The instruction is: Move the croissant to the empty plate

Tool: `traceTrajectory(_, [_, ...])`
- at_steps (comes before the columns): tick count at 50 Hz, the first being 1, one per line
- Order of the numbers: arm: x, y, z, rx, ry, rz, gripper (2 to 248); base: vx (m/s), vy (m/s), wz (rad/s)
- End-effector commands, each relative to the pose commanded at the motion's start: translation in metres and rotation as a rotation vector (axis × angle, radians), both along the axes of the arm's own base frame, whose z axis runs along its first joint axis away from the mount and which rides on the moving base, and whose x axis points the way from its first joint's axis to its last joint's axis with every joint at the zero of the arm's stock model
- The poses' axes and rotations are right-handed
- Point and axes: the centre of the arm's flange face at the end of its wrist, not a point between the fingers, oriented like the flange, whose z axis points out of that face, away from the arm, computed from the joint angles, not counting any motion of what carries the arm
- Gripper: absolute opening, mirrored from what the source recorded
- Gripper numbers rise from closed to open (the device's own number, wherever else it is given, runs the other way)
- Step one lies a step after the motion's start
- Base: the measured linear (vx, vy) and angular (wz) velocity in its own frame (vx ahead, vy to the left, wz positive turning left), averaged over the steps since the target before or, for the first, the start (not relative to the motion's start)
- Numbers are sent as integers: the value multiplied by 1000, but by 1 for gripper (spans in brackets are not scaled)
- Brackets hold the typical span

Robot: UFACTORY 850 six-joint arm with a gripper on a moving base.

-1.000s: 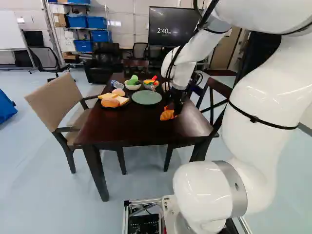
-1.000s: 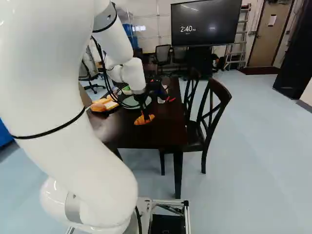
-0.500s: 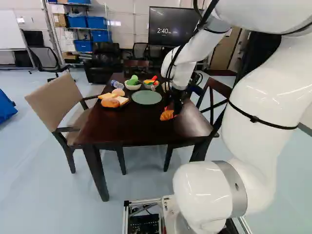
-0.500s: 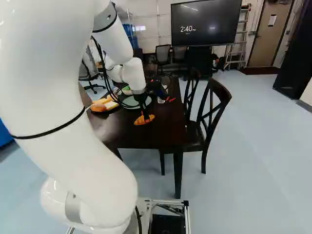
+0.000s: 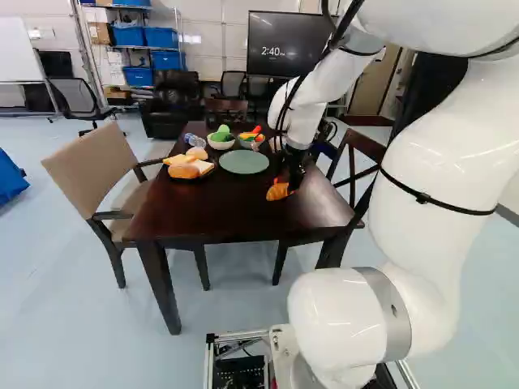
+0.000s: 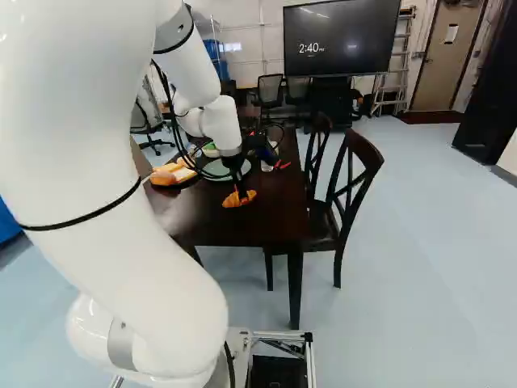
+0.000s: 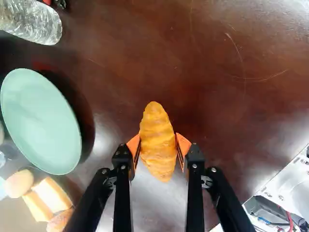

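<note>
Over the dark table my gripper (image 6: 241,187) points down at the croissant (image 6: 239,199); in the left base view the croissant (image 5: 278,191) shows at the fingertips. The wrist view has both orange pads of the gripper (image 7: 158,149) pressed against the croissant (image 7: 157,140) from two sides, so it is shut on it. The green plate (image 7: 41,121) lies bare on the table, off to one side of the gripper; in the left base view the same plate (image 5: 243,162) is left of the croissant and farther back.
Beside the green plate is a dark plate of bread pieces (image 5: 188,168). Two bowls of toy food, one a white bowl (image 5: 221,143), stand behind it. A clear bottle (image 7: 31,21) lies beyond the plate. Chairs, such as a wooden chair (image 6: 349,194), flank the table (image 5: 219,212).
The gripper's fingers have drawn in slightly on the croissant. Base, arm pose and the other things on the table look unchanged.
</note>
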Motion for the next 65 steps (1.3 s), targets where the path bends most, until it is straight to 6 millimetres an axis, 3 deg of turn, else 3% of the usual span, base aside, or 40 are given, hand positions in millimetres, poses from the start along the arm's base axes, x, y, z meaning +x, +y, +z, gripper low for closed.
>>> traceTrajectory(12, [-2,0,4,0,-9,0,120,0,0,0])
traceTrajectory(47, [-23,1,50,-5,-111,0,120,0,0,0])
traceTrajectory(65, [-4,10,74,-6,-165,21,120,0,0,0])
